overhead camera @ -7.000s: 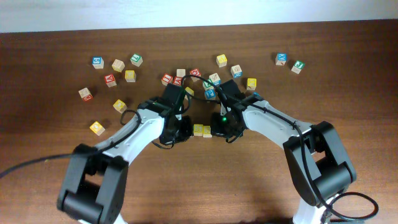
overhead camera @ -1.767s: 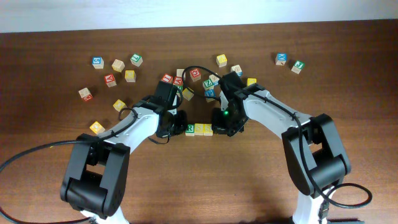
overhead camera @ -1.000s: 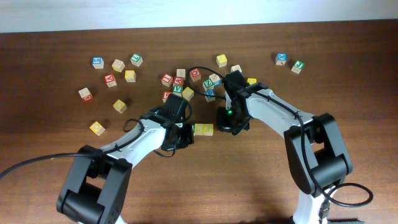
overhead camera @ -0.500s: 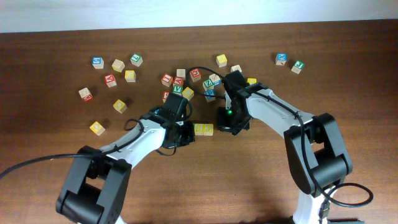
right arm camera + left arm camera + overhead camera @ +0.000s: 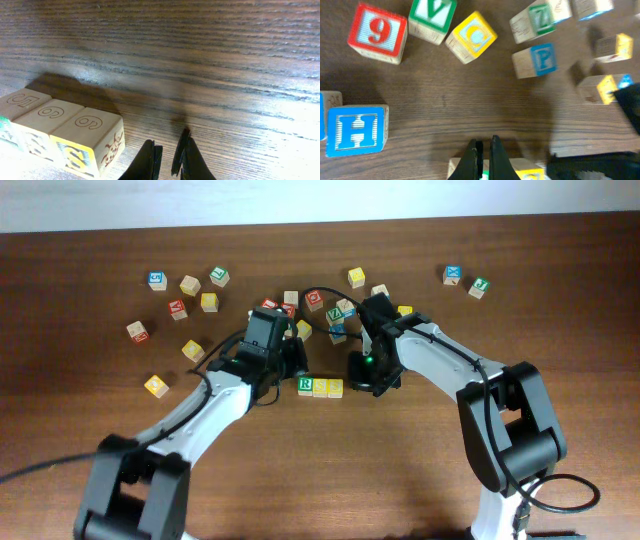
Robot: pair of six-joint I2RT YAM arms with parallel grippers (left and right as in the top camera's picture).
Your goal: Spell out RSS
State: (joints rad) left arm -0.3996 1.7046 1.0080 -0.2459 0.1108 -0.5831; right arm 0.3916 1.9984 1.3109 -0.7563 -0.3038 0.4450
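The table (image 5: 560,300) carries a loose scatter of letter cubes (image 5: 190,285) along its far side. In front of that scatter, between your two arms, sits the row that matters: the R cube (image 5: 305,386), the first S cube (image 5: 320,387) and the second S cube (image 5: 335,388), side by side and touching, reading R-S-S from the overhead view. The word looks spelled, so I judge the step in hand is simply getting clear without disturbing it. The left gripper (image 5: 483,155) hangs behind and to the left of the R end with its fingers nearly together and nothing between them (whether the tips touch the cube you cannot tell from its wrist view). The right gripper (image 5: 167,157), also drawn almost together and empty, sits low over bare wood just beside the second S cube. Lift each one straight up before you swing it away. Don't sweep sideways; the blue H cube (image 5: 356,128) and green V cube (image 5: 432,15) lie near the left gripper.
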